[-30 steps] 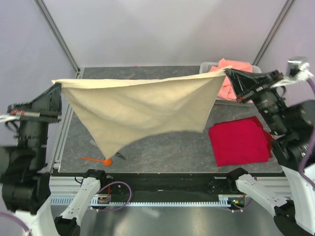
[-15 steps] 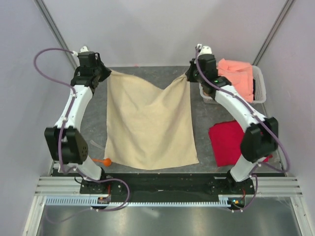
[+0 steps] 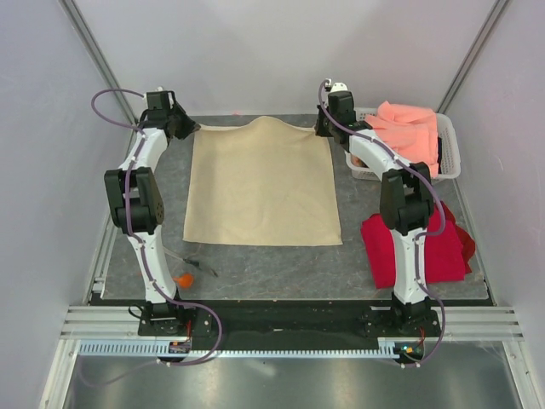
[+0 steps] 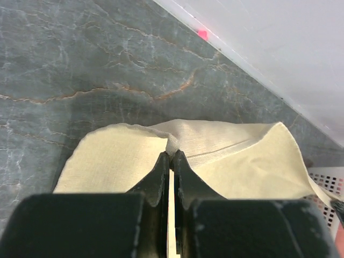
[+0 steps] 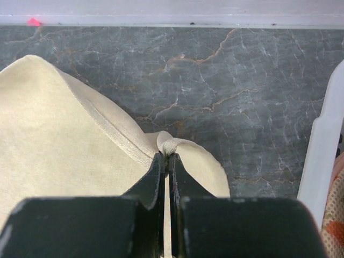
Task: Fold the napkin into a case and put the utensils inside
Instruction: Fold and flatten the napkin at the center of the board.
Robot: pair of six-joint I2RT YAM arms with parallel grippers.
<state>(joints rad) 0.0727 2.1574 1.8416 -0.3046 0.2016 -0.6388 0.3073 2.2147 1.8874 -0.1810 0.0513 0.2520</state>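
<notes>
The napkin [image 3: 260, 183] is spread out over the table [image 3: 281, 268], its far edge held up off it, from the table's far edge to well past the middle. The left gripper [image 3: 189, 128] is clamped on the napkin's far-left corner and the right gripper [image 3: 322, 128] on its far-right corner. The spoon [image 3: 182, 279] and dark utensil [image 3: 200, 267] lie near the table's near-left corner, apart from the napkin.

Light: bright, even, from overhead. Shadows: faint. Overhead view sharp; wrist views soft in foreground, table [image 4: 80, 64] veining crisp.
</notes>
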